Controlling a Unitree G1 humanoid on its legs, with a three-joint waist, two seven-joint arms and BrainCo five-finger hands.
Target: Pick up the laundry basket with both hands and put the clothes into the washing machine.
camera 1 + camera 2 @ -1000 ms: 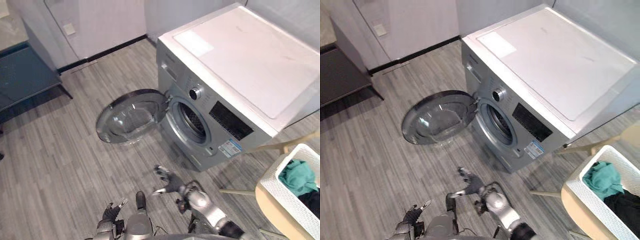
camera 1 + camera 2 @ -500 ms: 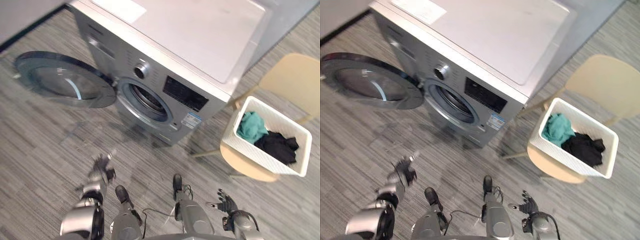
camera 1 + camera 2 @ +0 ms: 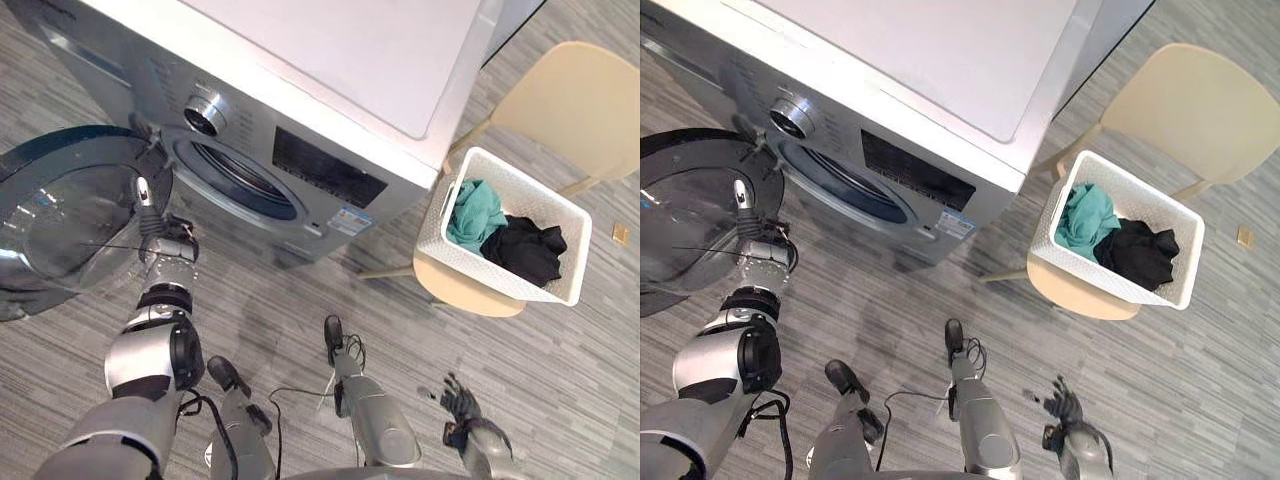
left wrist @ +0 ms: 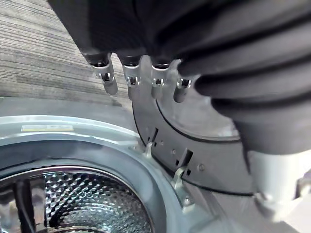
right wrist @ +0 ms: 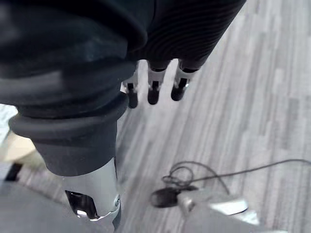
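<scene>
Left eye view: boxy silver washing machine [image 3: 300, 90], its round glass door [image 3: 70, 215] swung open. A white perforated rectangular laundry basket [image 3: 432, 232] sits on a beige chair [image 3: 570, 100] beside the machine, holding crumpled teal cloth [image 3: 472, 212] and black cloth [image 3: 527, 250]. The left hand [image 3: 168, 245] is before the door and the right hand [image 3: 462, 405] over the floor by the robot's legs, both well apart from the basket.
Left wrist view: fingers [image 4: 109, 81] straight, empty, by the machine's dimpled steel drum [image 4: 73, 199].
Right wrist view: fingers [image 5: 153, 92] straight, empty, over grey plank floor [image 5: 252, 97].
</scene>
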